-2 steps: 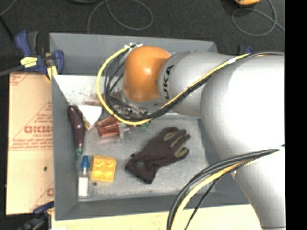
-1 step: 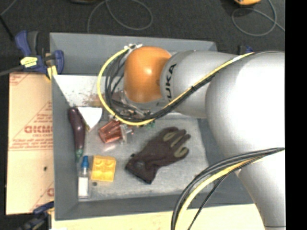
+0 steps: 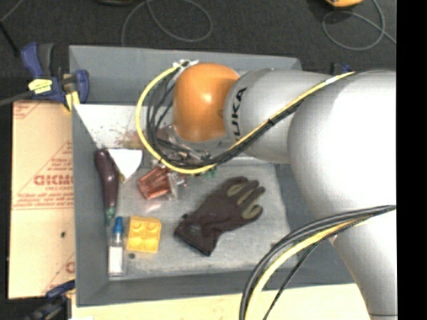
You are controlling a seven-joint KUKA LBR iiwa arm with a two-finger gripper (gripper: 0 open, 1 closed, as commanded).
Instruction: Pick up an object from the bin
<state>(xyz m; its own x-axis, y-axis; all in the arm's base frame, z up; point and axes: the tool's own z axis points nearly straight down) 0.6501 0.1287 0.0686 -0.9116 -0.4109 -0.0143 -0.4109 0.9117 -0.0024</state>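
My gripper [image 3: 175, 179] is low in the middle of the bin, mostly hidden under the arm's wrist. It is right beside a small reddish translucent plastic piece [image 3: 154, 183] and touches or nearly touches that piece's right side. A dark brown glove [image 3: 217, 215] with olive fingertips lies flat just to the right of and below the gripper. A yellow studded toy brick [image 3: 144, 236] sits below the reddish piece.
A dark purple aubergine-shaped toy [image 3: 107, 175] lies along the left wall. Below it, in the front left corner, lies a small clear bottle with a blue cap [image 3: 117, 248]. A white sheet [image 3: 107, 124] lies in the back left corner. The arm covers the bin's right and back.
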